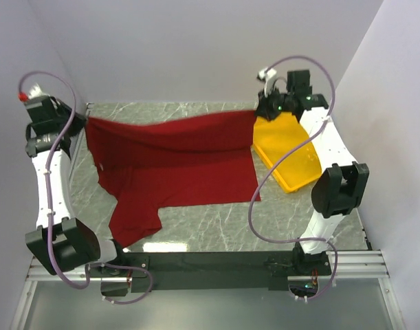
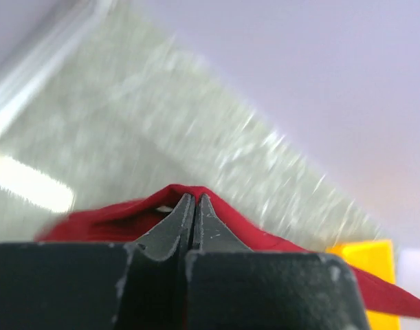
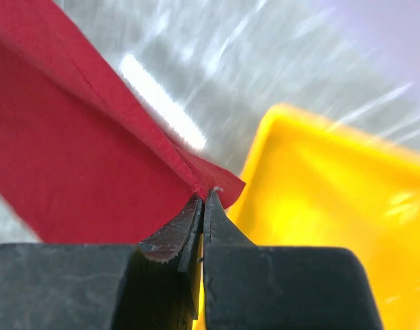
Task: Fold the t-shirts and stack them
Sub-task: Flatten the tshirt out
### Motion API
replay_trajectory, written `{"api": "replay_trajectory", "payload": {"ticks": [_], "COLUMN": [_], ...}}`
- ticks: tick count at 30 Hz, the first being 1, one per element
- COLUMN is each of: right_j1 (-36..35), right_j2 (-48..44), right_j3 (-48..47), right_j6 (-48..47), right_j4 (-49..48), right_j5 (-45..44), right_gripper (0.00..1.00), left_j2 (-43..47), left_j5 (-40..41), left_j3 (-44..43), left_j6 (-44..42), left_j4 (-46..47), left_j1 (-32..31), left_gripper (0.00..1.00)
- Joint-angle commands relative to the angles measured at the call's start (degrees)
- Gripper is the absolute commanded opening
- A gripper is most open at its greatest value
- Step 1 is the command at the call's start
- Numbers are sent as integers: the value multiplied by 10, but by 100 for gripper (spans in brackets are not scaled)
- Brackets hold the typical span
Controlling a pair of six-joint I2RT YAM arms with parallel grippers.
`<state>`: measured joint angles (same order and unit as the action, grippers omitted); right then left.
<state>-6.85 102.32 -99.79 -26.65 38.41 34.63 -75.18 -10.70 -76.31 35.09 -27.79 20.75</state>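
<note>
A red t-shirt [image 1: 175, 161] hangs stretched across the back of the marble table, its lower part and one sleeve draped on the tabletop at the front left. My left gripper [image 1: 86, 122] is shut on the shirt's far left corner; in the left wrist view the red cloth [image 2: 127, 216] wraps over my closed gripper [image 2: 194, 198]. My right gripper [image 1: 259, 112] is shut on the shirt's far right corner, above the yellow bin. In the right wrist view the red hem [image 3: 93, 137] runs up to my gripper [image 3: 204, 196].
A yellow bin [image 1: 292, 155] sits at the right side of the table, also in the right wrist view [image 3: 333, 192] and the left wrist view [image 2: 364, 258]. Grey walls close in behind and at both sides. The marble tabletop [image 1: 216, 220] shows in front of the shirt.
</note>
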Motion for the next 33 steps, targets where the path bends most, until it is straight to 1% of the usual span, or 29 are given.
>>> {"api": "replay_trajectory", "payload": {"ticks": [1, 3, 7, 8, 9, 10, 12, 13, 15, 19, 21, 25, 28, 33], "right_j1": [6, 17, 41, 46, 56, 61, 65, 66, 84, 103, 114, 134, 155, 174], "right_j2": [-2, -4, -20, -28, -31, -34, -50, -68, -84, -78, -77, -68, -65, -71], "right_j3": [-101, -152, -225, -238, -250, -275, -290, -292, -298, -404, -433, -516, -542, -551], "right_j6": [26, 47, 113, 143, 156, 168, 202, 224, 244, 299, 328, 370, 408, 453], "right_j4": [-32, -45, -117, -128, -139, -157, -179, -209, -238, -256, -273, -294, -314, -337], "right_j5": [4, 10, 26, 29, 34, 39, 49, 51, 52, 65, 66, 70, 81, 93], "right_gripper": [0, 0, 0, 0, 0, 0, 0, 0, 0, 0, 0, 0, 0, 0], "left_j2": [6, 15, 44, 60, 69, 77, 89, 92, 98, 108, 115, 124, 136, 159], "left_j5": [6, 11, 46, 52, 58, 64, 79, 82, 90, 104, 142, 152, 160, 188], "left_j3": [-53, -72, -72, -60, -53, -47, -52, -66, -88, -138, -163, -205, -226, -240], "left_j6": [-17, -21, -34, -35, -38, -36, -34, -33, -34, -42, -45, -56, -64, -88], "left_j4": [119, 176, 275, 319, 382, 415, 472, 483, 500, 520, 522, 509, 498, 489], "left_j1": [8, 9, 10, 10, 10, 10, 10, 10, 10, 10, 10, 10, 10, 10], "left_gripper": [1, 1, 1, 1, 1, 1, 1, 1, 1, 1, 1, 1, 1, 1]}}
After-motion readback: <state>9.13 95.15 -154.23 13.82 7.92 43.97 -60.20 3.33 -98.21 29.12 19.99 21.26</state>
